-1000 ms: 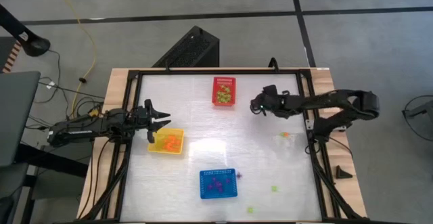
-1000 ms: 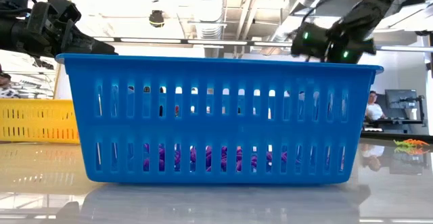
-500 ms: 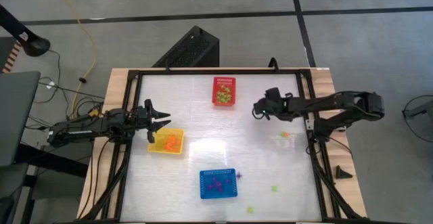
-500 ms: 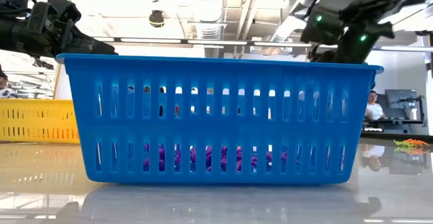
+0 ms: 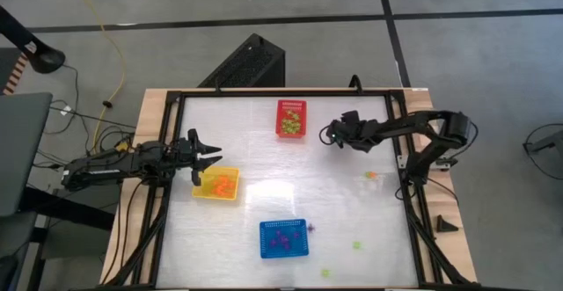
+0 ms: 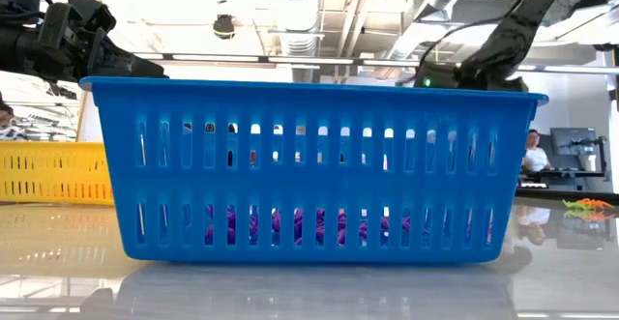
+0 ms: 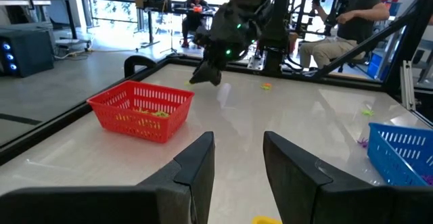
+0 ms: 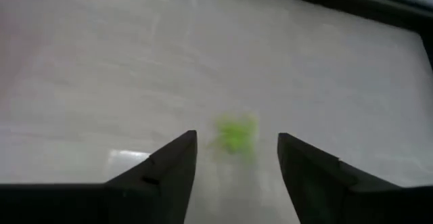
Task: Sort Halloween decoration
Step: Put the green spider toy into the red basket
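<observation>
Hovering with spread right gripper [image 8: 237, 158] over the desk [image 8: 101, 82], a light green trinket [image 8: 237, 135] blurred just ahead, between its fingers [image 8: 169, 166].

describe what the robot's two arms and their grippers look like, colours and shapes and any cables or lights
Both arms are dark, slim and jointed. The left gripper and right gripper each end in two black, wedge-shaped fingers. Black cables run along the arms, and small green lights glow on the right wrist.
</observation>
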`<state>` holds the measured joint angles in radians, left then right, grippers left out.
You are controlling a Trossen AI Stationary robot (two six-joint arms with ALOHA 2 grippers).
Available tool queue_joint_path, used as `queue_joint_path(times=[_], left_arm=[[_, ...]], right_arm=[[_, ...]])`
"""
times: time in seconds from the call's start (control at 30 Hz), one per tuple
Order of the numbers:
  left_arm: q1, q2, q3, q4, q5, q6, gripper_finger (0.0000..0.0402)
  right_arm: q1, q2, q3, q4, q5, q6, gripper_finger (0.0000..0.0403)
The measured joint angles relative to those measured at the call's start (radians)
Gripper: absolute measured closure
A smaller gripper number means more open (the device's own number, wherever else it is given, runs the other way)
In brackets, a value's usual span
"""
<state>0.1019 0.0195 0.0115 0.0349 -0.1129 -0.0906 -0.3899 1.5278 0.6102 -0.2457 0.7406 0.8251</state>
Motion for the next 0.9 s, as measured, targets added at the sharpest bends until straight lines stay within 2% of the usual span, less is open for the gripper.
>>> queue_joint_path(times=[0.17,0.3,0.43,0.6,0.73,0.8,0.9], left_arm=[[0.0,0.0,0.0,0.0,0.0,0.0,0.0285],[0.0,0.0,0.0,0.0,0.0,0.0,0.0285],[0.0,0.0,0.0,0.0,0.0,0.0,0.0285],[0.0,0.0,0.0,0.0,0.0,0.0,0.0285],[0.0,0.0,0.0,0.0,0.0,0.0,0.0285],[0.0,0.0,0.0,0.0,0.0,0.0,0.0285],[0.0,0.0,0.0,0.0,0.0,0.0,0.0285]], right_arm=[[-0.005,0.084,0.001,0.027,0.005,0.018,0.0155],[-0.005,0.141,0.002,0.087,0.005,0.019,0.0169],[0.004,0.175,0.003,0.121,-0.008,0.06,0.0213],[0.016,0.189,0.003,0.121,-0.03,0.091,0.0309],[0.039,0.153,0.002,0.113,-0.03,0.072,0.038],[0.053,0.117,0.002,0.105,-0.029,0.019,0.0384],[0.077,0.027,0.001,0.026,-0.093,-0.011,0.0375]])
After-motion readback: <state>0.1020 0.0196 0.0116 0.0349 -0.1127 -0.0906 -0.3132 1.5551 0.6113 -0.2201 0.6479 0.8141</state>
